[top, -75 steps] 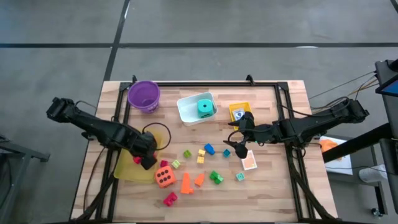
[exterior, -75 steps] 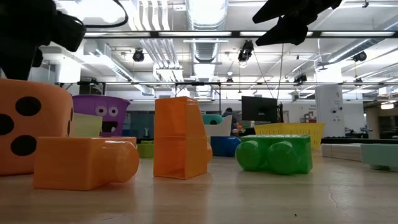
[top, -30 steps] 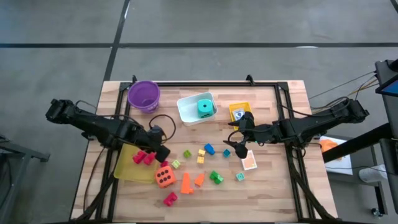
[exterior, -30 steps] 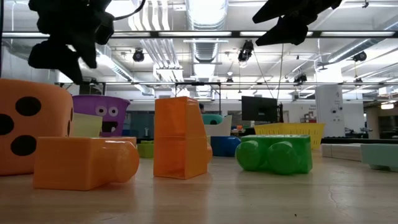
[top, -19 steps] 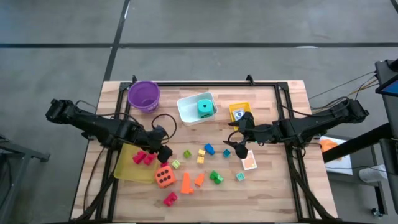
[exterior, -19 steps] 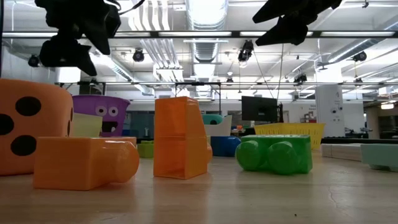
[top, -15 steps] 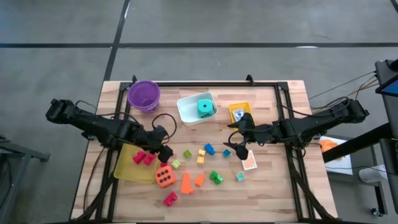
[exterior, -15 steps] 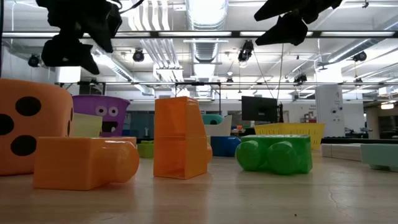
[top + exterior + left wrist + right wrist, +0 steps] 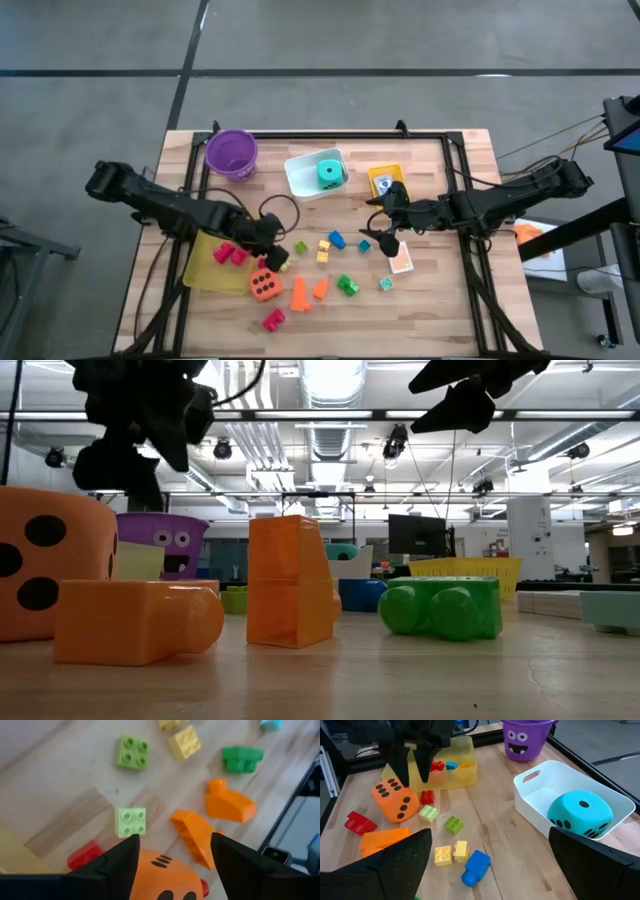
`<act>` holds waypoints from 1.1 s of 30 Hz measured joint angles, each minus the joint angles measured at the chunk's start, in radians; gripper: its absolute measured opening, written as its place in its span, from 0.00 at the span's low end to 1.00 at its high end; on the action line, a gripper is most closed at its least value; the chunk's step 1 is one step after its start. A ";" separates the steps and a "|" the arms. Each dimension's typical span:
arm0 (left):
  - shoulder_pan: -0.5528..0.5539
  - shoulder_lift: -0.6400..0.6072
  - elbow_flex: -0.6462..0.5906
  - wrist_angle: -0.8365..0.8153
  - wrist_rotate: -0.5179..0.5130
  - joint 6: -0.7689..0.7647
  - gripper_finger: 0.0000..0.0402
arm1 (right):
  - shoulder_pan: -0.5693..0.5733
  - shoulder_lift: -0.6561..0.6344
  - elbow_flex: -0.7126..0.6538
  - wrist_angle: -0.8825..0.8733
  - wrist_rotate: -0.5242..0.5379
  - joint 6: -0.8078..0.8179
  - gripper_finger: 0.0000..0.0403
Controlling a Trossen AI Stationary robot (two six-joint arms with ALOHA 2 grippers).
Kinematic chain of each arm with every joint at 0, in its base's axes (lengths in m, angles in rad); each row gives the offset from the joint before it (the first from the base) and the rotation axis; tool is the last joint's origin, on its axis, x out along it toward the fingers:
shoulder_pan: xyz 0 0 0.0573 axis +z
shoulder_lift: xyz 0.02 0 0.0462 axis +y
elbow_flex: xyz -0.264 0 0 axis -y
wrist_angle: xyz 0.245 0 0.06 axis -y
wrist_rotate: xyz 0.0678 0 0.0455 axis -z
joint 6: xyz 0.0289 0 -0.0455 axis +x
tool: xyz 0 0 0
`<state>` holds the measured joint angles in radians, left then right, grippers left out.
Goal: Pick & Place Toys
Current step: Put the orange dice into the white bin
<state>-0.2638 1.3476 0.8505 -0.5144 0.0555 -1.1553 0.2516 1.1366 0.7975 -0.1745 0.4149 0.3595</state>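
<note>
Left gripper (image 9: 274, 252) now off the yellow tray (image 9: 205, 272), jaws apart and empty, hanging over the orange die (image 9: 264, 284) beside a light-green block (image 9: 130, 822), probably next pick; right gripper (image 9: 381, 232) wide open, waiting mid-table.

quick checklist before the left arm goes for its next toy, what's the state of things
1. Left claw open and empty: ok; its fingers stand apart with nothing between them.
2. Left claw lined up on a toy: ok; it hangs above the orange foam die and the pale green plastic block.
3. Die free to lift: cannot tell; a small red plastic block sits close against it.
4. Yellow plastic tray has room: ok; red blocks lie in it and part of its floor is bare.
5. Right claw out of the way: ok; it is open, over the middle-right of the table, apart from the left arm.
</note>
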 joint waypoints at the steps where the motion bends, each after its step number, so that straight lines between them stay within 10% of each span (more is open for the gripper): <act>1: 0.001 0.012 0.000 0.006 0.014 0.000 0.62 | 0.000 0.000 0.000 0.000 0.000 0.000 0.99; 11: 0.032 0.021 0.002 0.238 0.263 0.120 0.64 | 0.000 0.000 0.000 0.000 0.000 0.000 0.99; 28: -0.067 0.007 0.009 0.020 0.085 0.164 0.63 | 0.000 0.000 0.000 0.000 -0.005 -0.004 0.99; 33: -0.141 0.011 0.185 -0.232 -0.072 0.210 0.63 | 0.000 0.000 0.000 0.003 -0.005 -0.001 0.99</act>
<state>-0.4052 1.3586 1.0354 -0.7461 -0.0160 -0.9450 0.2512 1.1366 0.7977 -0.1719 0.4099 0.3589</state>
